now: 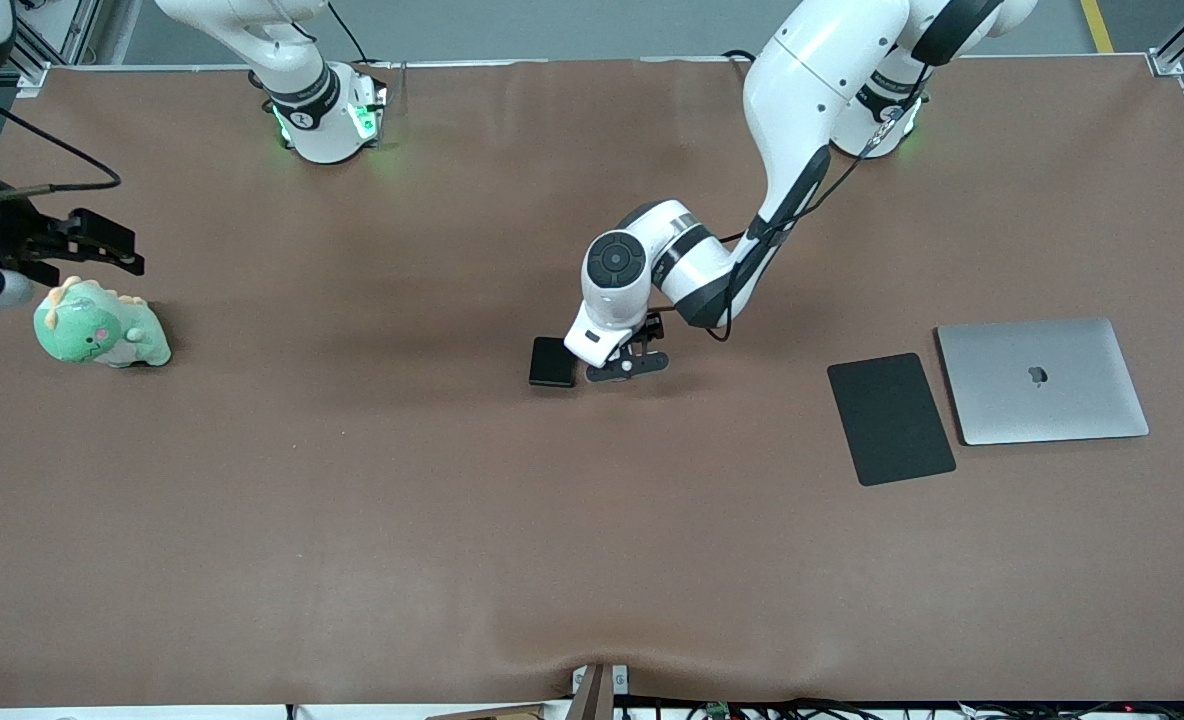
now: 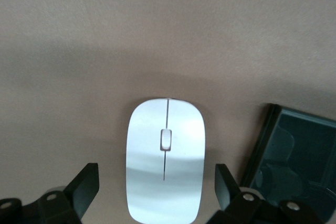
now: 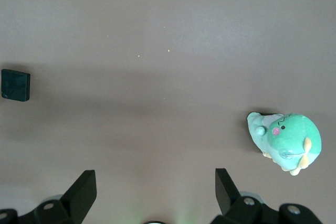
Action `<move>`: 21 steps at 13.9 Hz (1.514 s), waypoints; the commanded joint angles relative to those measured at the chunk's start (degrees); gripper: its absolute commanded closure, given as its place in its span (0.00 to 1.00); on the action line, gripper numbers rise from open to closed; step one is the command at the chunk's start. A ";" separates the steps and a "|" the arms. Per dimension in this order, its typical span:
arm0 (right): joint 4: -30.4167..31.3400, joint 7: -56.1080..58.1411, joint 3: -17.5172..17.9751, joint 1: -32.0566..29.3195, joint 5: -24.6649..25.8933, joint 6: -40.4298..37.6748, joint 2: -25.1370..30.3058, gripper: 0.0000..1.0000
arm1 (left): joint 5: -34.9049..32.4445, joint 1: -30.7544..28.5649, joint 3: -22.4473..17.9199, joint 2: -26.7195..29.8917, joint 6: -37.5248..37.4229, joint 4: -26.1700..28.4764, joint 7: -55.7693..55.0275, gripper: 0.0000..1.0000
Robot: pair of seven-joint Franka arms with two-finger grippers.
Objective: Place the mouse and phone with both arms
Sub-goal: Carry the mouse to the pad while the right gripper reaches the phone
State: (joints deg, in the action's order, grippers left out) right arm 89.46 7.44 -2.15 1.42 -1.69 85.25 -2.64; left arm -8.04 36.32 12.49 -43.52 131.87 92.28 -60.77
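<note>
The white mouse (image 2: 165, 158) lies on the brown table mat between the open fingers of my left gripper (image 2: 156, 187), with a gap on each side. In the front view my left gripper (image 1: 630, 362) is low over the table's middle and hides the mouse. The black phone (image 1: 553, 362) lies flat right beside it, toward the right arm's end, and shows in the left wrist view (image 2: 299, 161) and the right wrist view (image 3: 16, 85). My right gripper (image 1: 102, 248) hangs open and empty (image 3: 156, 187) above the right arm's end of the table.
A green dinosaur plush (image 1: 100, 328) sits under my right gripper and shows in the right wrist view (image 3: 286, 140). A black mouse pad (image 1: 890, 418) and a closed silver laptop (image 1: 1042, 380) lie side by side toward the left arm's end.
</note>
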 commanded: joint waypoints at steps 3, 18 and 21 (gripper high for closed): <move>-1.39 0.38 0.21 0.33 -0.60 -0.52 -4.82 0.00 | -1.54 1.47 -0.36 -1.13 1.11 -0.52 -1.98 0.26; -1.22 -11.21 0.48 9.46 -6.57 7.03 -11.06 0.00 | -2.07 -21.26 -0.36 16.34 -11.81 6.14 32.87 0.54; -1.22 -15.42 0.48 13.24 -6.57 9.32 -12.65 0.00 | -2.24 -27.86 -0.45 19.34 -11.72 10.36 39.49 0.53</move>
State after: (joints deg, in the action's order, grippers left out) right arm 89.44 -4.81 -1.28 12.17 -7.59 93.86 -13.88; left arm -9.02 11.64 11.45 -27.87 119.72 97.67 -23.96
